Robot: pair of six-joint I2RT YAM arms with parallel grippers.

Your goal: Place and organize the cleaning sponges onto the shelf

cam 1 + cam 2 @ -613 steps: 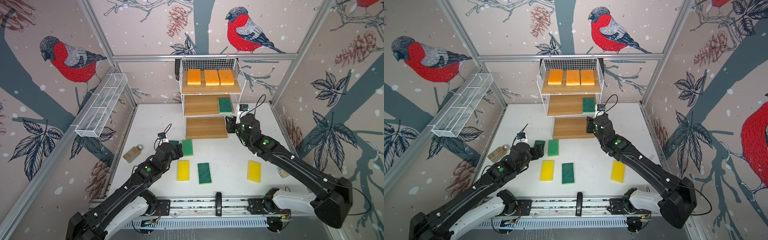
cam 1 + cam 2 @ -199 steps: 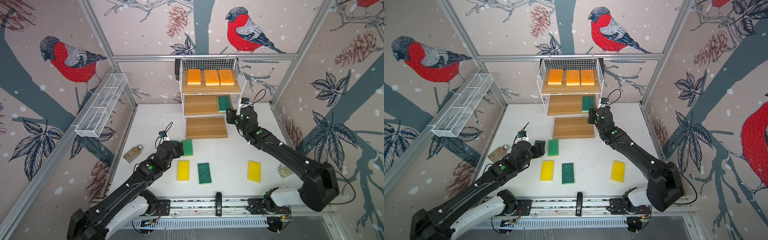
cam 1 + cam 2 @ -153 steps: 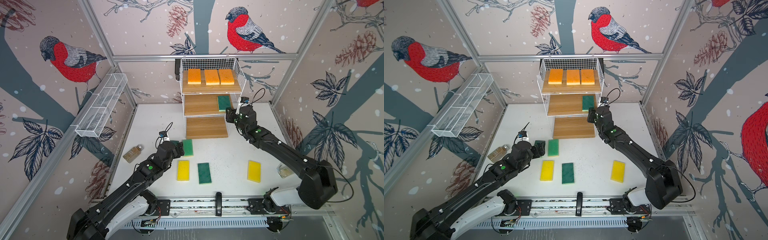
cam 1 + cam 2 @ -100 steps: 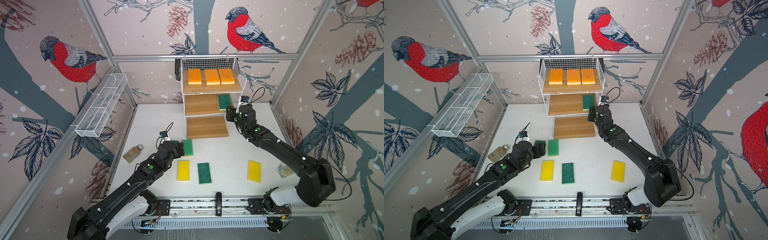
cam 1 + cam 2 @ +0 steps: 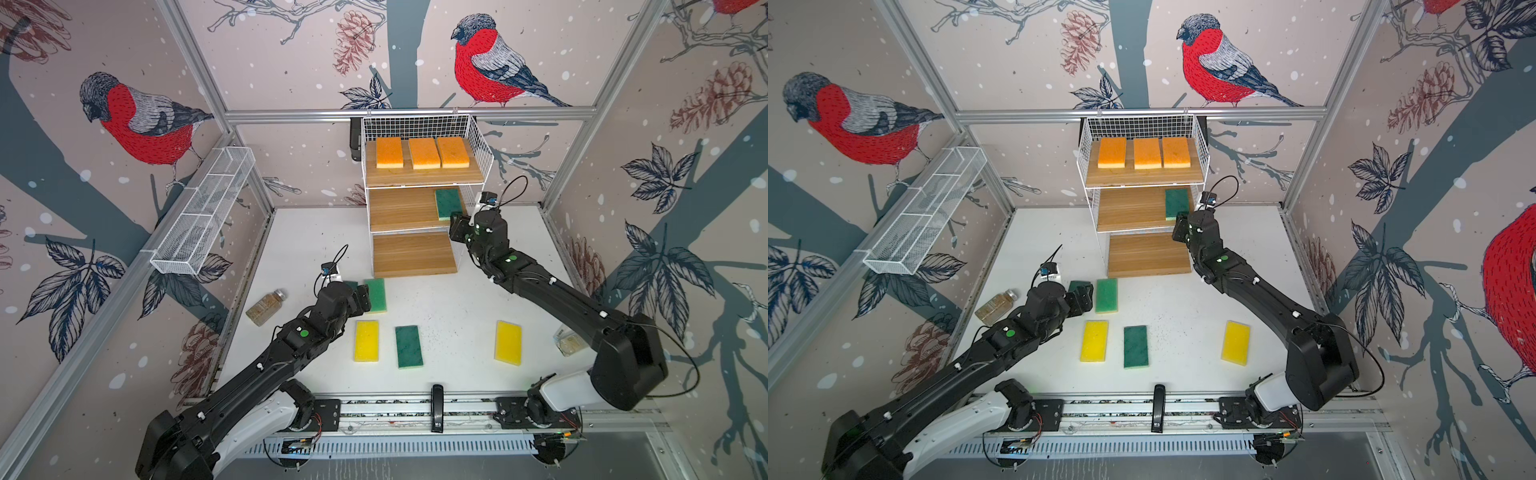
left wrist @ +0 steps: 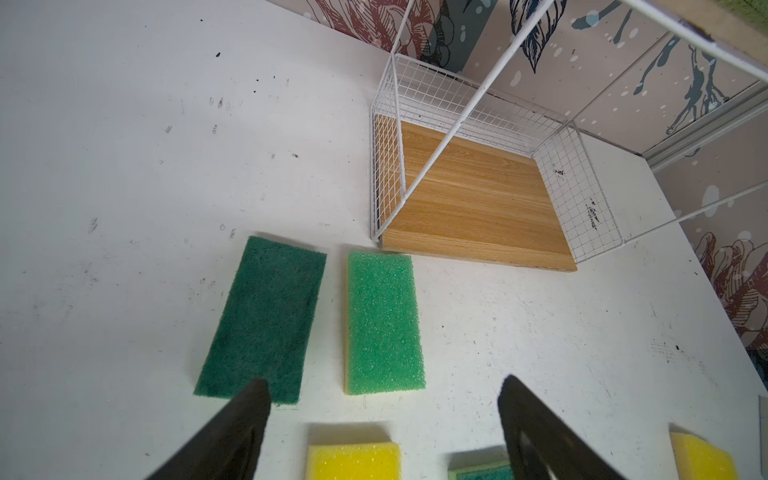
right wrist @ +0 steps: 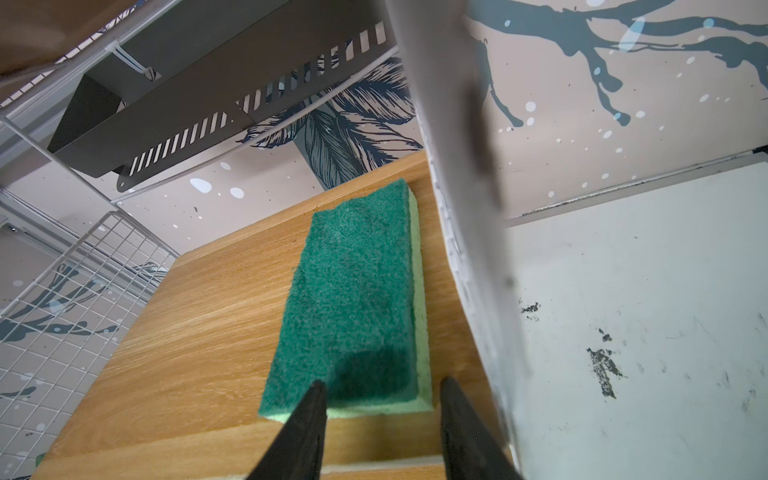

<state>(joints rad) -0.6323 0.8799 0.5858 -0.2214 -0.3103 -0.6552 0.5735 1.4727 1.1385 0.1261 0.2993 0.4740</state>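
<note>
Three sponges point(image 5: 422, 153) on shelf point(image 5: 399, 210) top board, one sponge point(image 5: 449, 203) at middle board's right, five sponges point(image 5: 408, 346) on table point(image 5: 457, 299) in front.

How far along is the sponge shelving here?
Done: three orange sponges line the top board, one green sponge lies on the middle board's right end. In hand: nothing lifted; the right end effector sits at that sponge's near edge, the left end effector hovers open over the table. Left: three green sponges and two yellow sponges.
</note>
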